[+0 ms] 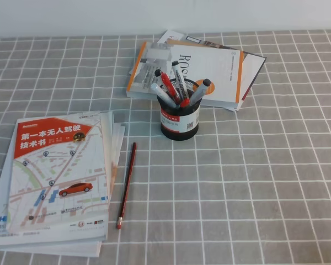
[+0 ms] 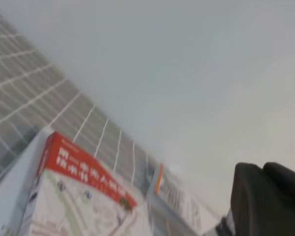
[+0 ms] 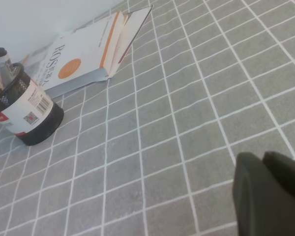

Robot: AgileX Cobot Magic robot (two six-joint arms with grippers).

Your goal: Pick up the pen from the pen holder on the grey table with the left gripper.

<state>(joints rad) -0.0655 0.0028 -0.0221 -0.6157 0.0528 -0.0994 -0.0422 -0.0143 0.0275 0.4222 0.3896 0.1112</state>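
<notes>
Spread wide, a grey cloth surface (image 1: 254, 182) with white squares, then a red map book (image 1: 55, 176), then a round black mesh cup (image 1: 178, 122) holding the white pen (image 1: 163, 95), then the dark left hand (image 2: 265, 201), shut tight on nothing.

The pen holder (image 1: 179, 122) is standing on the grey table (image 1: 276, 182) with bare cloth lying open to its right and front. Just behind it, a stack of books (image 1: 209, 69) is blocking the way. The red pencil (image 1: 126, 185) and a booklet (image 1: 55, 174) are occupying the left.
</notes>
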